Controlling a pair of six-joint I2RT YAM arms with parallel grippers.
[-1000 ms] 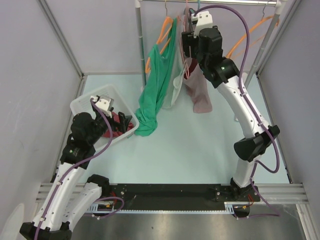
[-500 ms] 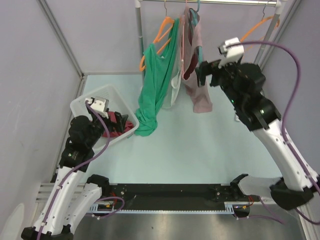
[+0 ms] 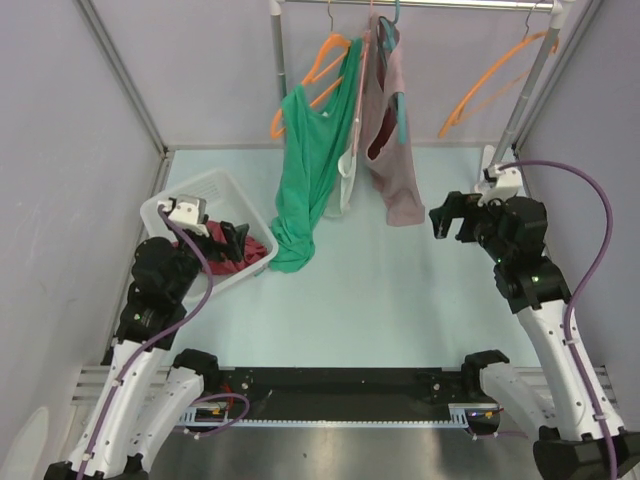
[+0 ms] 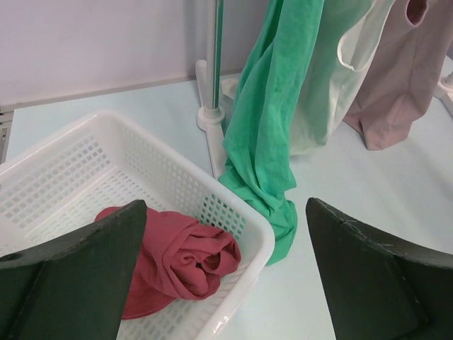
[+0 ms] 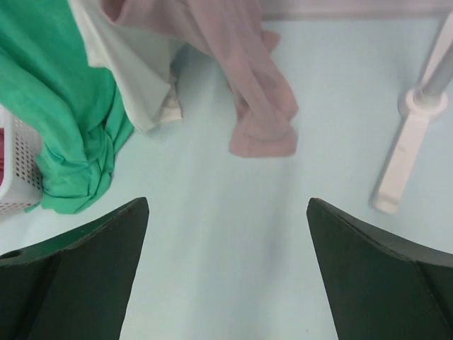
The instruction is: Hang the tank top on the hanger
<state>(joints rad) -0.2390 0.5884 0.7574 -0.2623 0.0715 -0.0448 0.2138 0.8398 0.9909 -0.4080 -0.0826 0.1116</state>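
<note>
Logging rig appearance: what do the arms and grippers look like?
The left arm and right arm have white link shells, black joints and a purple cable looping alongside each. A white camera module sits at each wrist; the fingers are dark wedges.

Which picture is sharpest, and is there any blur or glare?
Top external: evenly lit, upright poles splay outward from lens distortion, dull sheen on the metal strip. Left wrist: sharpest, the basket mesh is crisp. Right wrist: softer, the tank top looks slightly smeared; its dark fingers show no detail.
</note>
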